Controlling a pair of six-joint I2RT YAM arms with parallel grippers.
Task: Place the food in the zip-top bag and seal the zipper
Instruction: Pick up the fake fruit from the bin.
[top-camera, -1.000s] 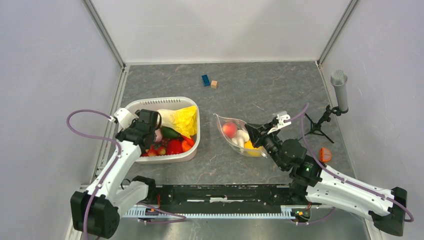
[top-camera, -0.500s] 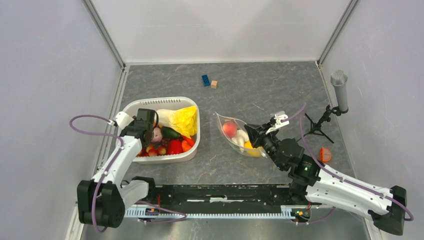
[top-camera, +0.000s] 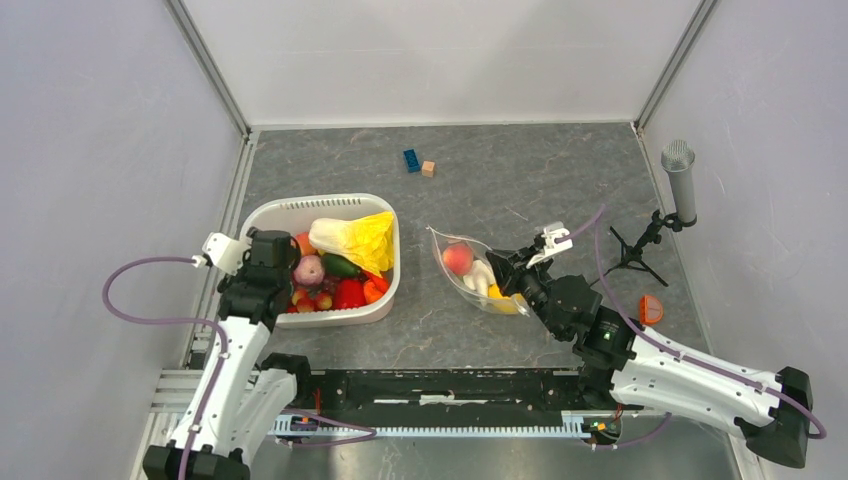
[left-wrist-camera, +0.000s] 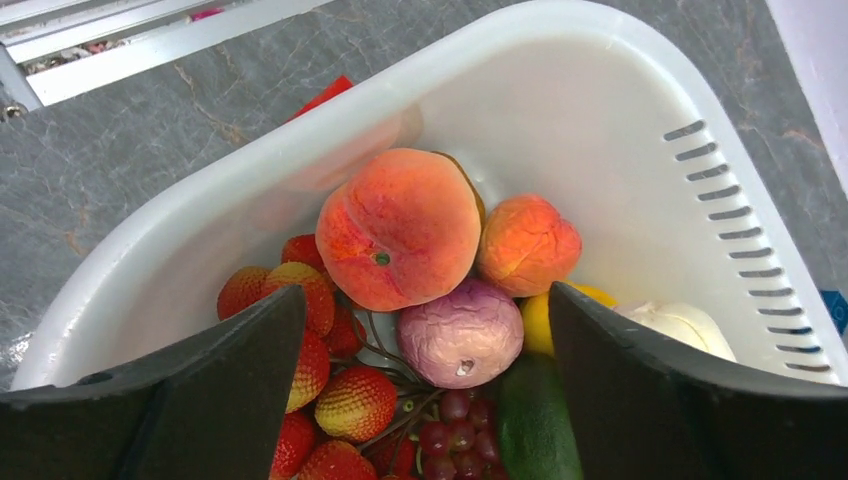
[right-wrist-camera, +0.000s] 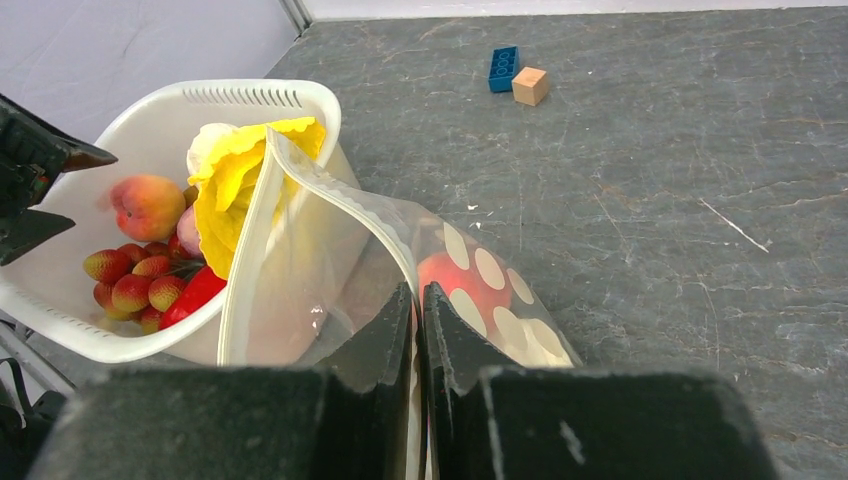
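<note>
The food fills the white basket (top-camera: 378, 310): a large peach (left-wrist-camera: 398, 228), a smaller peach (left-wrist-camera: 527, 244), a purple wrinkled piece (left-wrist-camera: 461, 333), strawberries (left-wrist-camera: 356, 402), a crinkled yellow piece (top-camera: 368, 240). My left gripper (left-wrist-camera: 425, 395) is open and empty, jaws wide, just above the purple piece at the basket's left end (top-camera: 262, 262). The zip-top bag (top-camera: 478, 278) is held upright with a peach (top-camera: 458, 259) and pale pieces inside. My right gripper (right-wrist-camera: 418, 308) is shut on the bag's mouth edge with the zipper (right-wrist-camera: 345, 208) and holds the mouth open.
A blue toy brick (top-camera: 411, 160) and a small wooden cube (top-camera: 428, 168) lie at the back centre. A grey cylinder on a black stand (top-camera: 681, 182) is at the right wall. An orange piece (top-camera: 651, 309) lies right of my right arm.
My left gripper has turned a little, staying at the left end of the basket. My right gripper has kept its hold on the bag.
</note>
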